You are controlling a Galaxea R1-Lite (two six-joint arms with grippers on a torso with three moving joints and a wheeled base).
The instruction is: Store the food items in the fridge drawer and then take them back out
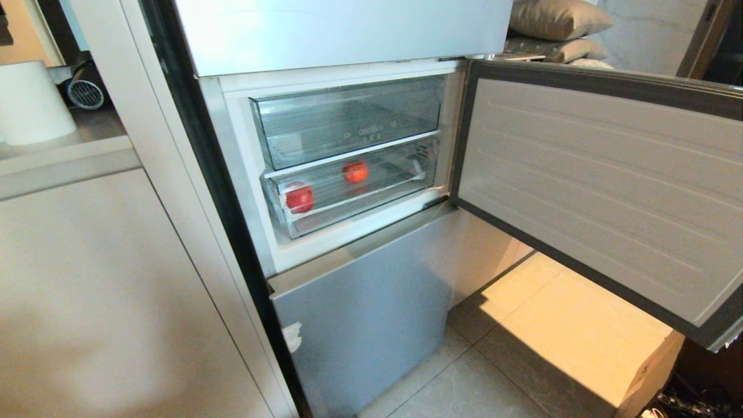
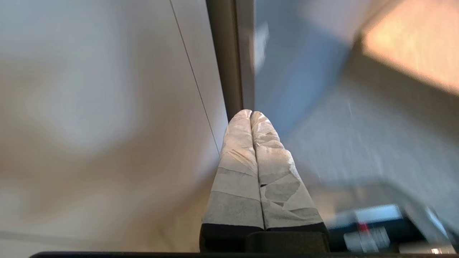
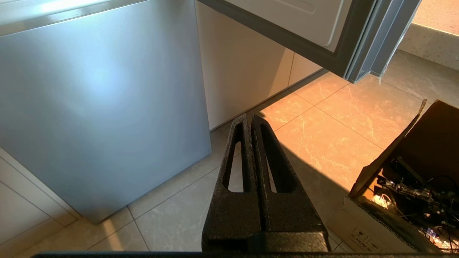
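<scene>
Two red food items lie inside the fridge drawer (image 1: 371,206), the lower clear drawer of the open compartment: one (image 1: 299,198) at its front left, the other (image 1: 355,172) further back near the middle. The drawer is pushed in. Neither gripper shows in the head view. My left gripper (image 2: 251,114), its fingers wrapped in white tape, is shut and empty, low beside the dark edge of the fridge. My right gripper (image 3: 249,120), black, is shut and empty above the tiled floor near the fridge's lower blue door (image 3: 100,104).
The fridge door (image 1: 603,186) stands swung open to the right. A clear upper drawer (image 1: 348,119) with small lettering sits above. A pale cabinet (image 1: 98,302) flanks the fridge on the left. An open cardboard box (image 3: 412,186) with cables stands on the floor at the right.
</scene>
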